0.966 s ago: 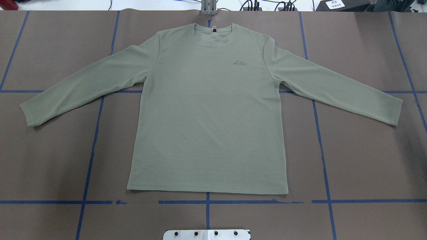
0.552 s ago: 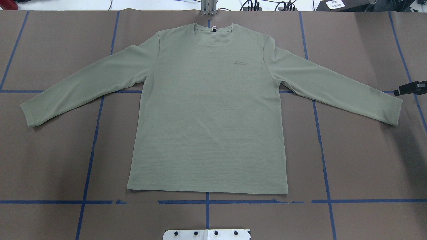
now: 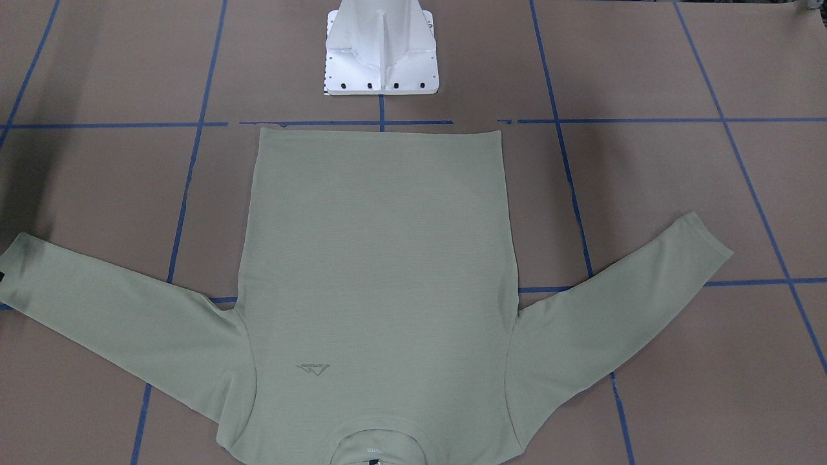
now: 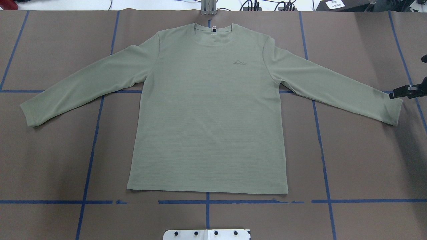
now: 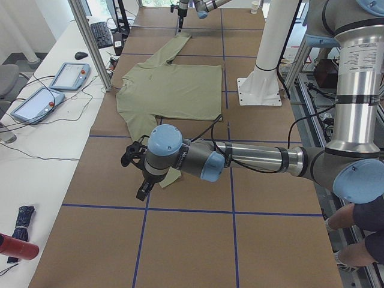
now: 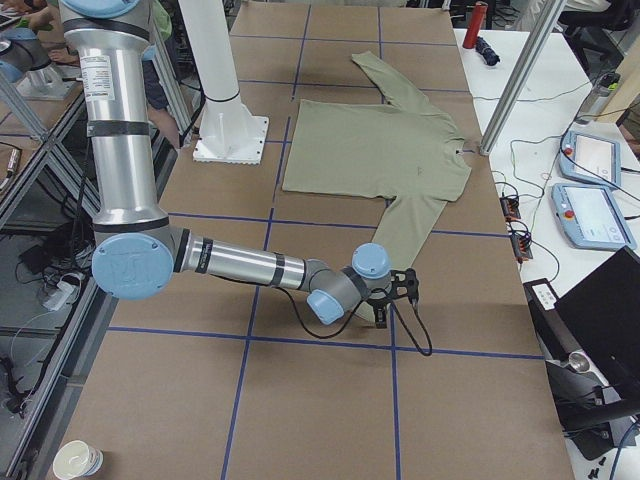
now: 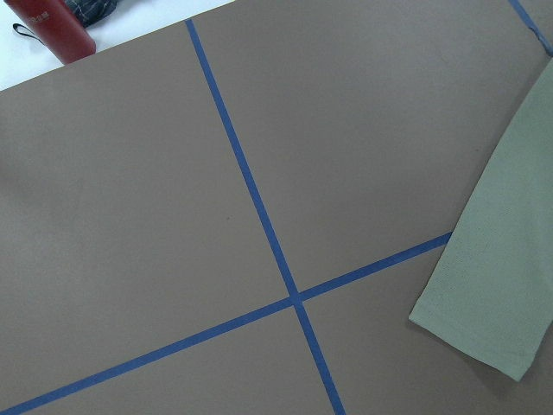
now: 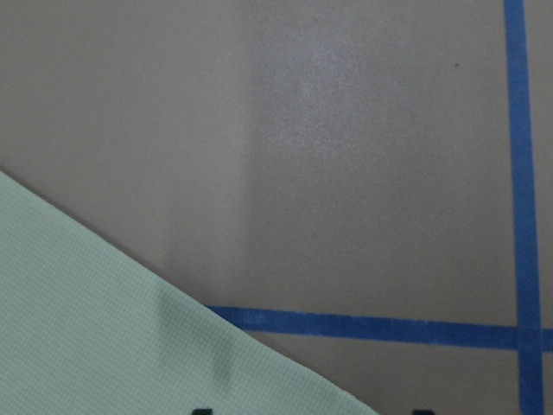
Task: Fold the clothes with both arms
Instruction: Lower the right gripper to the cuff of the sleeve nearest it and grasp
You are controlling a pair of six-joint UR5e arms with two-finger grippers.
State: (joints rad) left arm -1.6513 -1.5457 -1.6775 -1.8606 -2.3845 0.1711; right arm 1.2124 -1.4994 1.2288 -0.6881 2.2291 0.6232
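The clothes are one sage-green long-sleeved shirt lying flat, face up, both sleeves spread out, neck at the far edge. My right gripper shows as a black tip at the overhead view's right edge, just beside the right sleeve's cuff. In the right wrist view that sleeve fills the lower left, and two dark fingertips stand apart at the bottom edge, so the gripper is open. My left gripper hangs well above the table by the left cuff; I cannot tell whether it is open or shut.
The white pedestal base stands just behind the shirt's hem. Blue tape lines cross the brown table cover. A red bottle lies beyond the table's left end, and control tablets lie on the side bench. A person's legs show beside the robot.
The right gripper has come into the overhead view from the right edge and moved left to the right cuff. The shirt has not moved.
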